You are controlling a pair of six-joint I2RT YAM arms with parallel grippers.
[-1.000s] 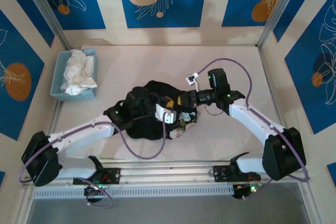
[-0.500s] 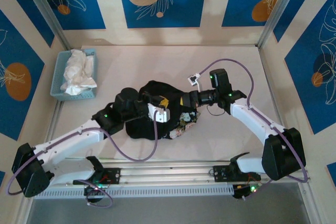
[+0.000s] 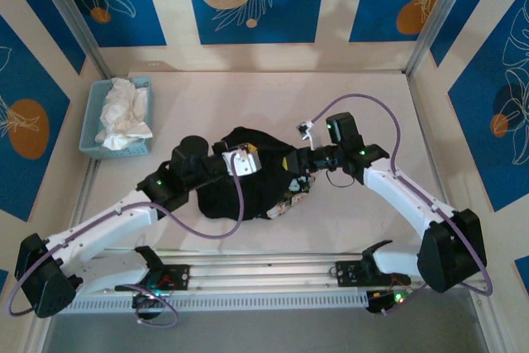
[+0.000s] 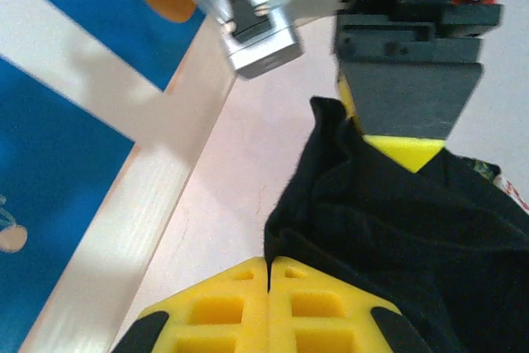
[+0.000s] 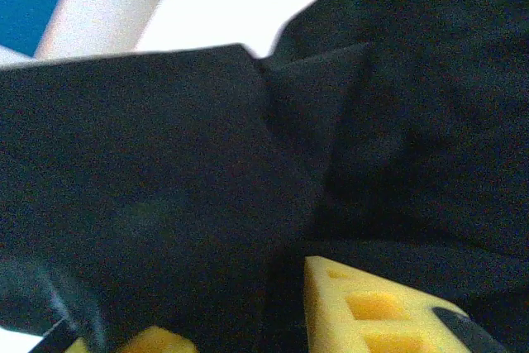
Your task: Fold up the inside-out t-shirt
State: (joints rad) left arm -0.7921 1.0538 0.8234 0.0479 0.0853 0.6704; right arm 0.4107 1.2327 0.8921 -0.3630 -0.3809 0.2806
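At the far left of the table, a basket holds white cloth, well apart from the work. The left gripper sits on the upper left part of the t-shirt. In its wrist view the yellow pads are pressed together, with a dark corner of cloth running down into the seam between them, so it appears to be pinching an edge.

The t-shirt lies mid-table as a crumpled black heap, not spread out. Its longer run goes roughly left to right, between the two grippers.

The right gripper is at the heap's upper right edge, facing the left one from close by. Its fingers stand apart, and black cloth lies in and below the gap without being clamped, as far as the wrist view shows.

The next move likely turns on this: the cloth stretches rightward from the left pinch, so the right gripper is the nearer one for taking a second hold before the heap is spread.
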